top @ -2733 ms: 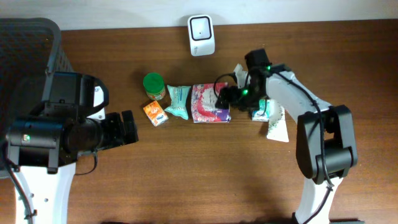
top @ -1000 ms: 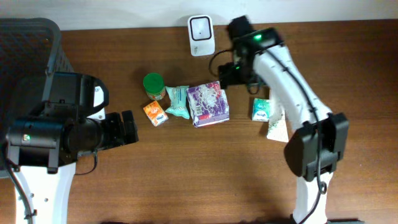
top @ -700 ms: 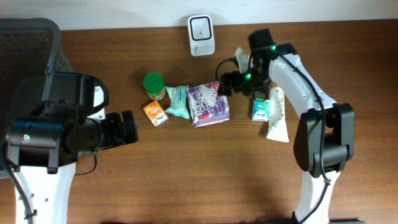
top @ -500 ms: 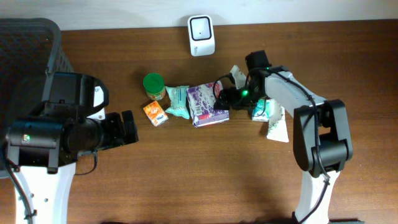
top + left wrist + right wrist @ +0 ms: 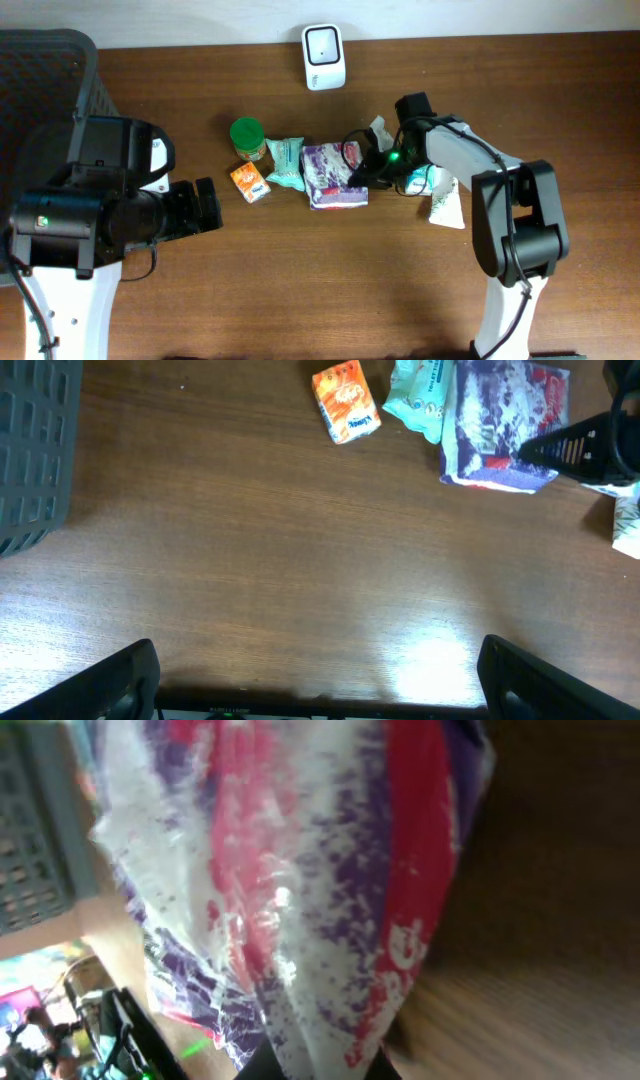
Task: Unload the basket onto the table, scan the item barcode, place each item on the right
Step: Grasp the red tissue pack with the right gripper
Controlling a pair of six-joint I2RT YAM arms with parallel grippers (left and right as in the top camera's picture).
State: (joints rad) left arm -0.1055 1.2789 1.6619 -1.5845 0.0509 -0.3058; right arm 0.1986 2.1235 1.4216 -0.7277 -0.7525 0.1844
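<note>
Pinching the right-hand edge of the purple packet (image 5: 333,176), the right fingers (image 5: 363,172) are shut tight on its crinkled film, with the arm reaching in from the right side of the table (image 5: 300,290). In the right wrist view the packet fills the frame, its purple, red and white plastic running up and away from the fingers at the bottom edge. From overhead the packet sits near the middle of the table, closer to the far edge than the near one, printed face up. Its outline reads close to square, so its long axis is hard to call; its sides run roughly in line with the table edges, slightly skewed. Whether the gripped side is lifted off the wood I cannot tell. A teal packet (image 5: 286,162) touches its left side, and an orange box (image 5: 250,183) and a green-lidded jar (image 5: 247,137) lie farther left. Just right of the fingers are a teal and white box (image 5: 421,181) and a white pouch (image 5: 446,205). The white scanner (image 5: 324,44) stands at the far edge, well apart from the packet. The left fingers (image 5: 105,688) are spread wide and hold nothing, hovering toward the left side of the table beside a dark basket (image 5: 45,70) at the far left corner.
</note>
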